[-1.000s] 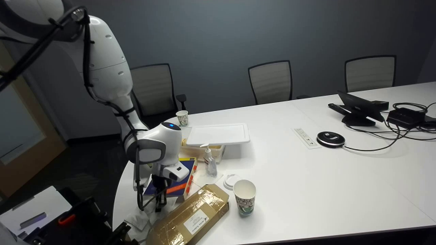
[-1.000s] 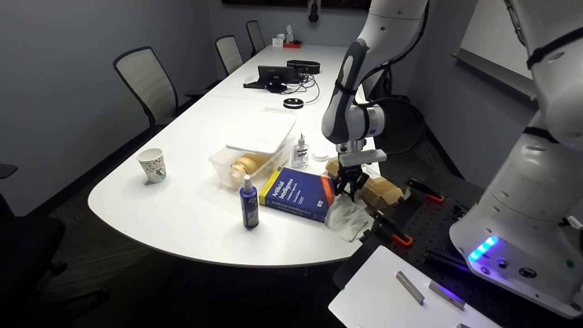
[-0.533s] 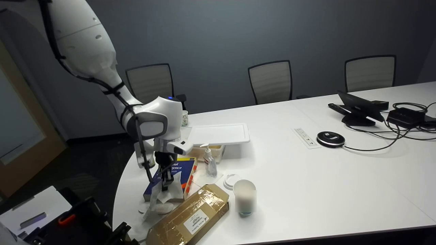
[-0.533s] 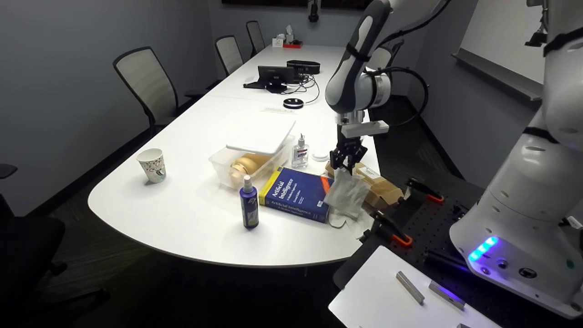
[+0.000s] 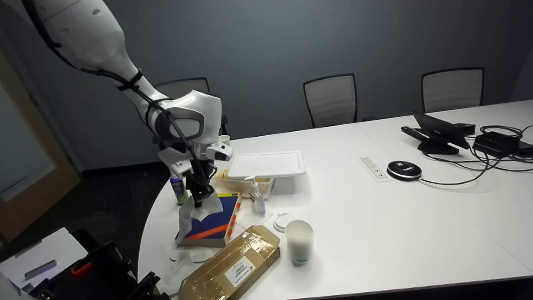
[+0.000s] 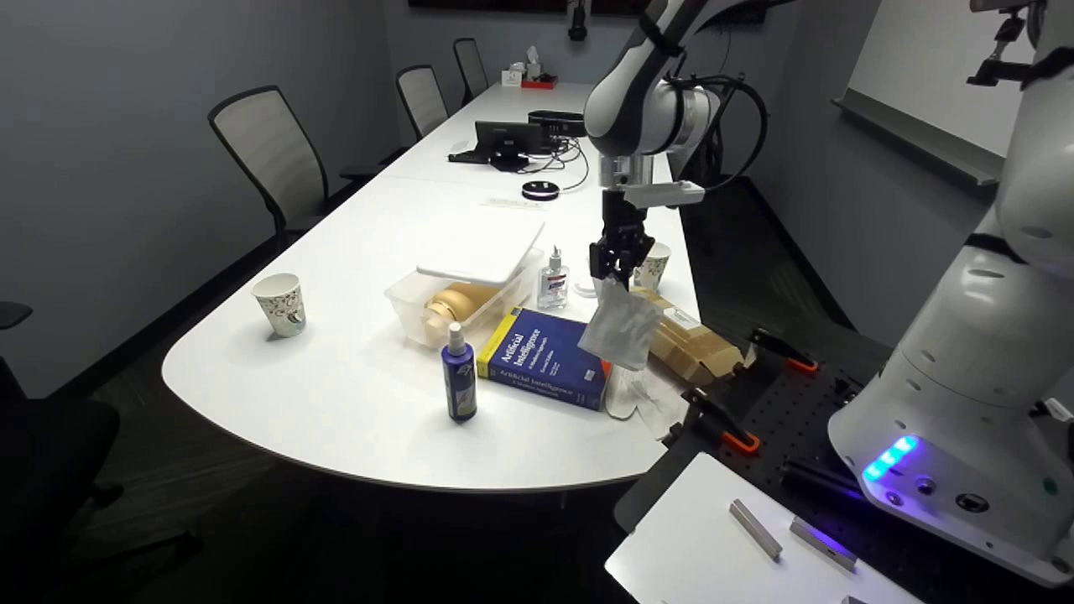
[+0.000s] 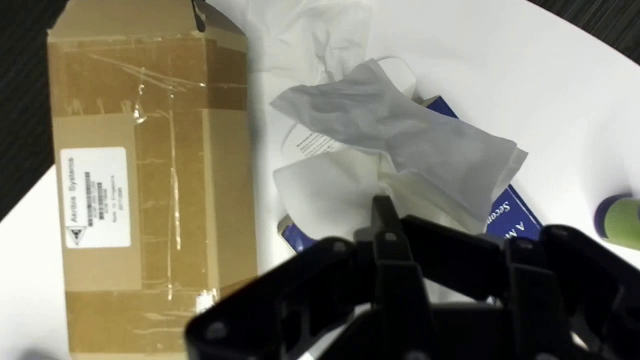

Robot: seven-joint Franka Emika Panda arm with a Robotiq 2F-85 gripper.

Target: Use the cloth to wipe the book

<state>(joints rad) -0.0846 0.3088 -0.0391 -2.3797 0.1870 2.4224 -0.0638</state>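
Note:
The book [image 6: 545, 356] lies flat on the table, dark blue with pale lettering, a yellow band at one end and an orange-red band at the other. It shows in both exterior views [image 5: 212, 223] and partly under the cloth in the wrist view [image 7: 515, 215]. My gripper [image 5: 198, 202] is shut on the white cloth [image 6: 623, 325], which hangs creased from the fingertips above the book's orange-red end. The cloth covers much of the book in the wrist view [image 7: 400, 120]. I cannot tell whether its lower edge touches the cover.
A tan taped package [image 5: 233, 266] lies close beside the book. A spray bottle [image 6: 460, 377], a sanitizer bottle [image 5: 257, 200] and a plastic box with a white lid [image 5: 266, 164] stand around it. A paper cup [image 5: 299, 241] stands beyond the package. Thin white wrapping [image 7: 320, 40] lies near the book.
My gripper has risen from the table beside the book, lifting the cloth with it, and has moved over the book. The book has not moved.

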